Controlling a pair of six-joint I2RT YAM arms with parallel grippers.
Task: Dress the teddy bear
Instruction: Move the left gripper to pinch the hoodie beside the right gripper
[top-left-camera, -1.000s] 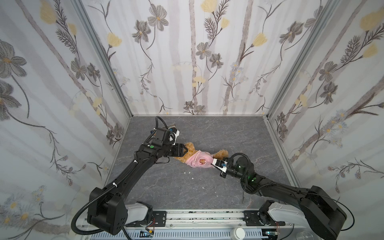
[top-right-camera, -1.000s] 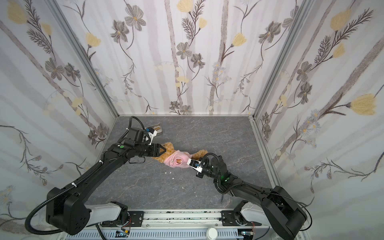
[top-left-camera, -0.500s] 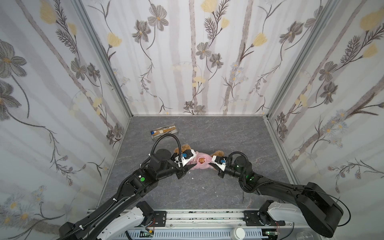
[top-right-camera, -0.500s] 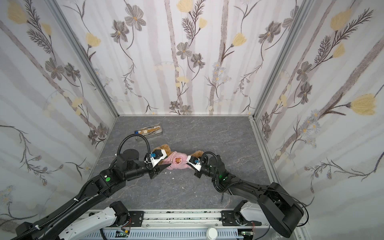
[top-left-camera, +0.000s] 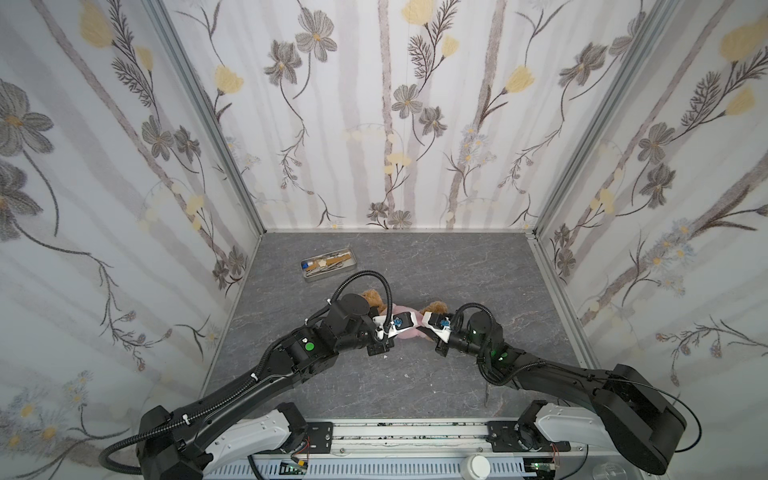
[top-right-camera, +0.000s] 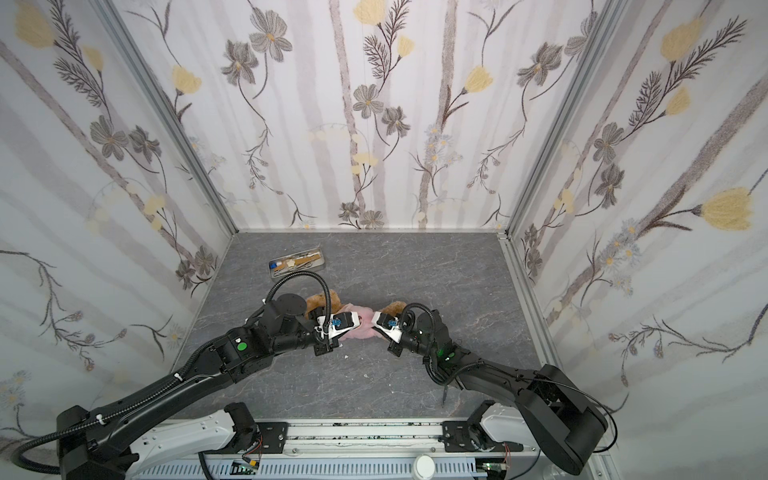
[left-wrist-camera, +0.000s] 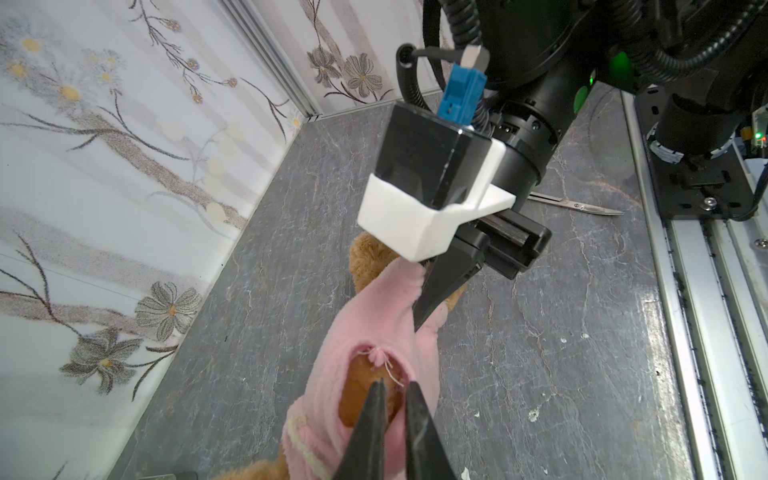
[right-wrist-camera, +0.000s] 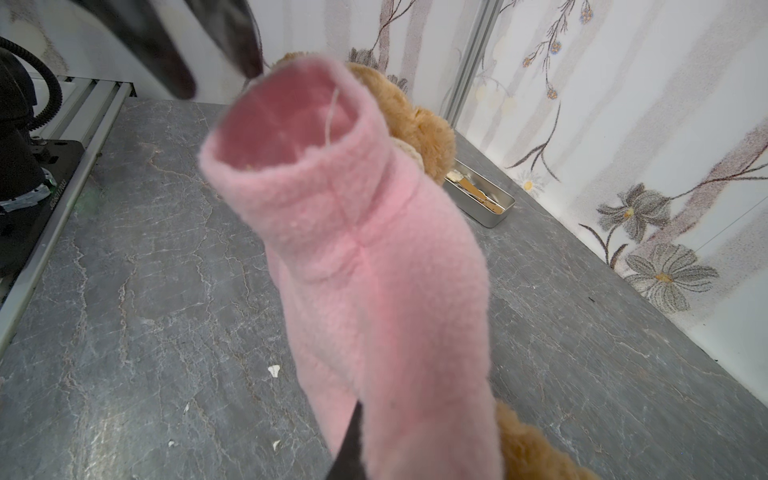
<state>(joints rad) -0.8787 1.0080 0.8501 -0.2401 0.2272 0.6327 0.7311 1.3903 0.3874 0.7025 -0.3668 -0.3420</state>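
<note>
Teddy bear (top-left-camera: 371, 297): lies mid-table, a little toward the near edge, between both arms; shows a fluffy head at left and a furry limb at right in both top views, middle hidden by wrists and cloth; wears pink shirt (left-wrist-camera: 374, 328) only partly, with golden fur showing through an armhole in the left wrist view and an open, empty tube of fleece raised in the right wrist view.

Left gripper (left-wrist-camera: 395, 386): jaws nearly together with a thin slit between, tips at the armhole rim, seemingly nipping shirt cloth. Right gripper (left-wrist-camera: 430, 307): clamped on the shirt's other end, one finger buried in fleece.

Further out on grey table (top-left-camera: 415, 257): metal tray (top-left-camera: 330, 264) of small tools at far left, well apart; scissors (left-wrist-camera: 582, 207) near the right arm's base.

Judged step: stretching the shirt between two grips to work it along the body; dressing roughly midway. Next move calls for keeping both pinches firm, spreading the opening, and drawing it over a limb without dragging the bear along the table; risks a slip off the thin fleece edge.
</note>
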